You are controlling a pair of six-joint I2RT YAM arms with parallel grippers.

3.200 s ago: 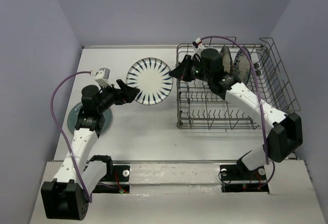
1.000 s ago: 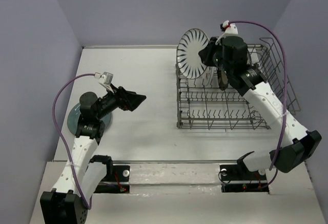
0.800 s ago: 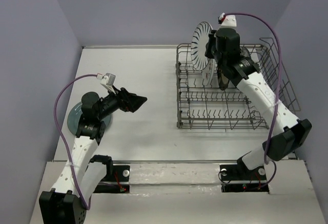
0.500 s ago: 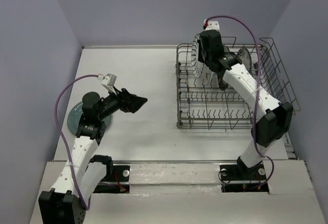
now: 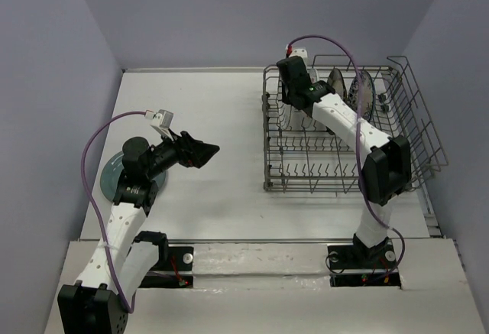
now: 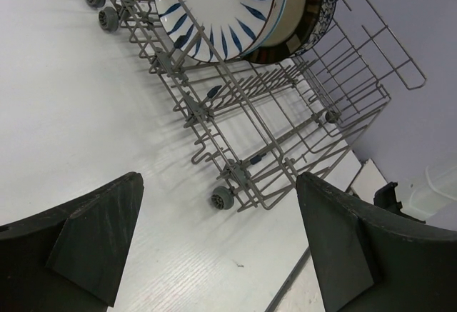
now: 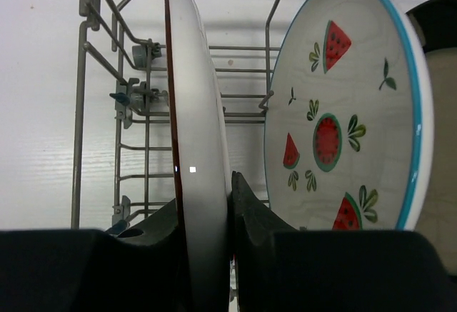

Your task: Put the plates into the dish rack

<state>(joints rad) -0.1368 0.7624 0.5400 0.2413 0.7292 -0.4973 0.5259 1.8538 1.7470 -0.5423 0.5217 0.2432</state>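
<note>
Right gripper [image 7: 205,215] clamps the rim of the blue-striped plate [image 6: 207,12], which stands upright among the tines at the dish rack's [image 5: 336,172] eleven o'clock corner, just beside the watermelon plate [image 7: 343,133]. Left gripper [image 5: 202,150] hovers spread wide over the table's nine o'clock side, its arm above the teal plate [image 5: 109,173].

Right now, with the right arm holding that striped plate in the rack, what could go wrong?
The right gripper is shut on the striped plate, which stands on edge close beside the watermelon plate. Whether its lower edge is seated is hidden; released early, it might tip against that neighbour. Pulling out, the gripper could catch the dish rack wires.
</note>
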